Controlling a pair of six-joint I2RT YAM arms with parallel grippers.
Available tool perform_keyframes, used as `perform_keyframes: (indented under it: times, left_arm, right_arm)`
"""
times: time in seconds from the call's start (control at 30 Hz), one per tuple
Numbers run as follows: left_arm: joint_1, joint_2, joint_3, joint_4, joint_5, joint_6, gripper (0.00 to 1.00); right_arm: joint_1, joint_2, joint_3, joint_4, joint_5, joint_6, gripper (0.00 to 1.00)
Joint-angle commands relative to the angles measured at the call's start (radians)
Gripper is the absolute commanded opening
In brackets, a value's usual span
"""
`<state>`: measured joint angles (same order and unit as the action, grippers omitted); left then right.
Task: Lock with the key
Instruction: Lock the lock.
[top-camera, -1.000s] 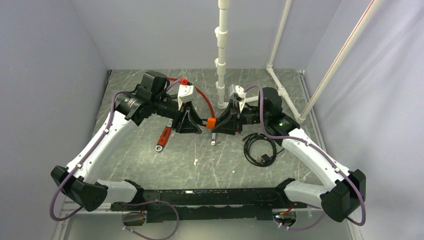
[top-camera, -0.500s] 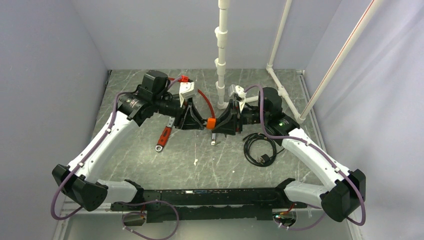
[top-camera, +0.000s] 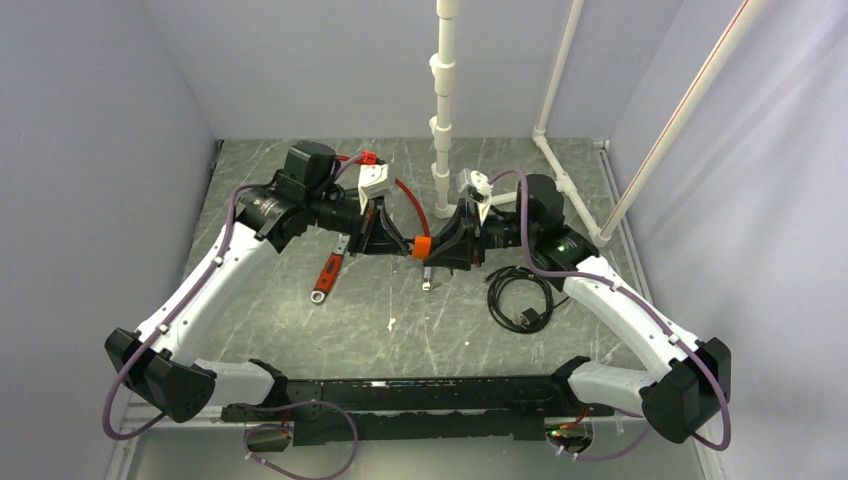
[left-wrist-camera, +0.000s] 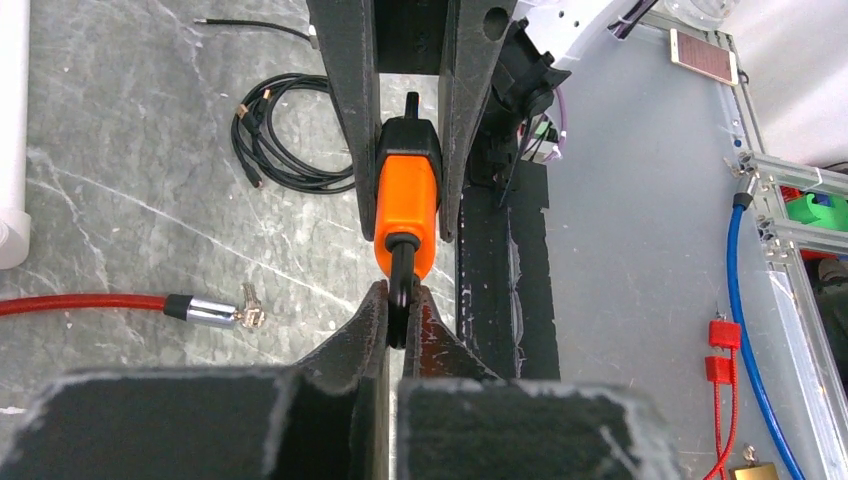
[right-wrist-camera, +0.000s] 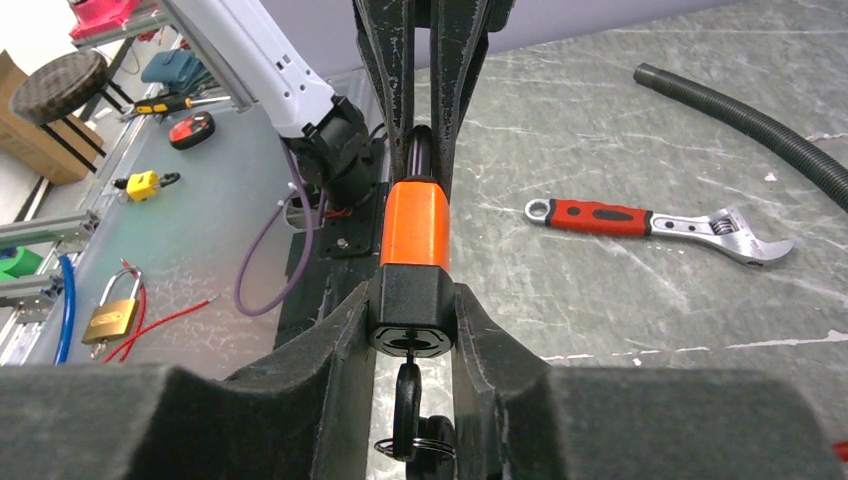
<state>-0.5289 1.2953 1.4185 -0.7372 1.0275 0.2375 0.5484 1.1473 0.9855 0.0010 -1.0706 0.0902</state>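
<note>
The left gripper (left-wrist-camera: 400, 297) has edged right, pinching the black shackle (left-wrist-camera: 401, 264) of the orange padlock (right-wrist-camera: 415, 225) above mid-table. The right gripper (right-wrist-camera: 413, 303) clamps the lock's black end, where the key (right-wrist-camera: 407, 400) hangs from the keyhole between its 2 fingers.

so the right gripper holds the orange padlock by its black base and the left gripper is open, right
No, the left gripper is shut on the shackle of the orange padlock; the left wrist view shows it. The right gripper does hold its black base.
</note>
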Motion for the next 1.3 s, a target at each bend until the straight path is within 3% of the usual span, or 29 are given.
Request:
perform_keyframes:
  times: [0.0, 0.07, 0.2, 0.43, 1.27]
  left_arm:
    - [0.032, 0.003, -0.005, -0.013, 0.050, -0.003, 0.00]
    - [0.064, 0.009, 0.002, -0.065, 0.089, 0.045, 0.00]
    - [0.111, 0.019, 0.013, -0.162, 0.144, 0.150, 0.00]
    - [0.124, 0.029, 0.022, -0.266, 0.145, 0.284, 0.00]
    - [0.124, -0.002, -0.020, -0.178, 0.168, 0.197, 0.00]
  right_arm:
    - [-0.017, 0.000, 0.015, 0.055, -0.016, 0.021, 0.30]
    - [-0.051, 0.009, 0.023, 0.050, -0.047, 0.062, 0.51]
    - [-0.119, 0.005, 0.038, 0.008, -0.080, 0.053, 0.62]
    - [-0.148, -0.007, 0.054, -0.130, -0.098, -0.048, 0.59]
    - [-0.023, 0.041, 0.054, -0.141, -0.043, -0.128, 0.38]
